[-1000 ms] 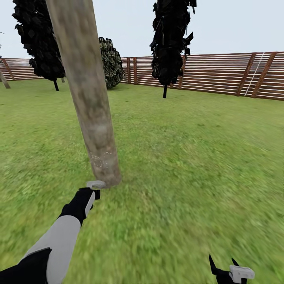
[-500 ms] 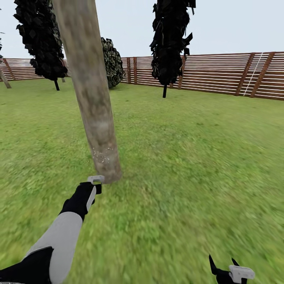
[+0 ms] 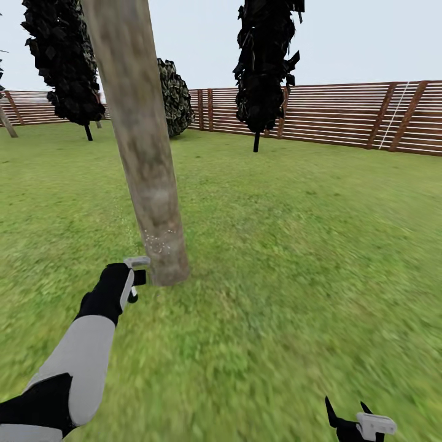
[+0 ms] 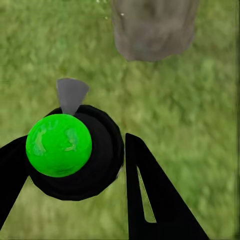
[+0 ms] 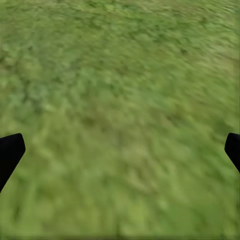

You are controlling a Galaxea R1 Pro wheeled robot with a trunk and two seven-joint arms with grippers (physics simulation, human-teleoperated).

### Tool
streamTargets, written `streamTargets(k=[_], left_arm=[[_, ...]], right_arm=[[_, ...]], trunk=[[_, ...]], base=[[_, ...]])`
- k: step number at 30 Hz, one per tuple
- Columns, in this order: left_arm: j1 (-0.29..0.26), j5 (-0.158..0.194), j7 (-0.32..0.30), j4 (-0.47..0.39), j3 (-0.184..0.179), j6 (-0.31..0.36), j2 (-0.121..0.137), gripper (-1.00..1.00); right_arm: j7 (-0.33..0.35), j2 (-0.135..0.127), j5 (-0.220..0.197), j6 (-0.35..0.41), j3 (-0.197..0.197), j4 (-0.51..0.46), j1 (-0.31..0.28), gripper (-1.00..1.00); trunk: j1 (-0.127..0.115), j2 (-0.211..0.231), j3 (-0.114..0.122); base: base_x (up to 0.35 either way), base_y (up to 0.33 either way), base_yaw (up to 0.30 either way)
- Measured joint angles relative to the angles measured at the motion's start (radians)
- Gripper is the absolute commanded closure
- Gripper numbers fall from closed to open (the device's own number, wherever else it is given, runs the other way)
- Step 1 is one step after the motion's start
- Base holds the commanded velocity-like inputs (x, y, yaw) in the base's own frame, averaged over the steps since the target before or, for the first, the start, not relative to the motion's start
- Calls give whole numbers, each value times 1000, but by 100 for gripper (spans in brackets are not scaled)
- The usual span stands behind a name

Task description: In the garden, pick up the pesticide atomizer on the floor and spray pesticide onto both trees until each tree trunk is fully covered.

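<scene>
A thick, pale grey-brown mottled tree trunk [image 3: 144, 153] rises from the lawn just ahead, with fine white specks [image 3: 157, 242] low on its bark. My left gripper [image 3: 139, 271] is close beside the trunk's base. In the left wrist view this gripper [image 4: 75, 145] is shut on the pesticide atomizer [image 4: 95, 170], a round black bottle seen from above with a bright green top [image 4: 59, 145] and a grey nozzle [image 4: 71, 95] pointing toward the trunk base [image 4: 152, 30]. My right gripper [image 3: 350, 412] hangs open low over the grass, nothing between its fingertips [image 5: 10, 152].
Green grass [image 3: 294, 245] spreads all around. Dark jagged-leaved trees [image 3: 267, 61] [image 3: 61, 61] and a round bush [image 3: 175, 95] stand before the brown slat fence [image 3: 356, 116]. Another pale leaning trunk [image 3: 6, 123] shows at the far left.
My left arm, holding the atomizer, has moved left and farther forward along the trunk's base. The view shifted slightly at first. The right gripper stayed put.
</scene>
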Motion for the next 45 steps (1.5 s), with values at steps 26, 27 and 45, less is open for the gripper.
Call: streamTargets(k=[26,27,45], left_arm=[[-63,7,-2,-211,-111,236,-64,100],[-67,5,-2,-211,-111,237,-67,100],[-90,8,-3,-275,-111,250,-100,100]], right_arm=[[0,0,-1,1,0,0,0,-100],[0,0,-1,1,0,0,0,-100],[0,0,-1,1,0,0,0,-100]], trunk=[[0,0,0],[0,0,0],[0,0,0]], base=[[0,0,0],[0,0,0],[0,0,0]])
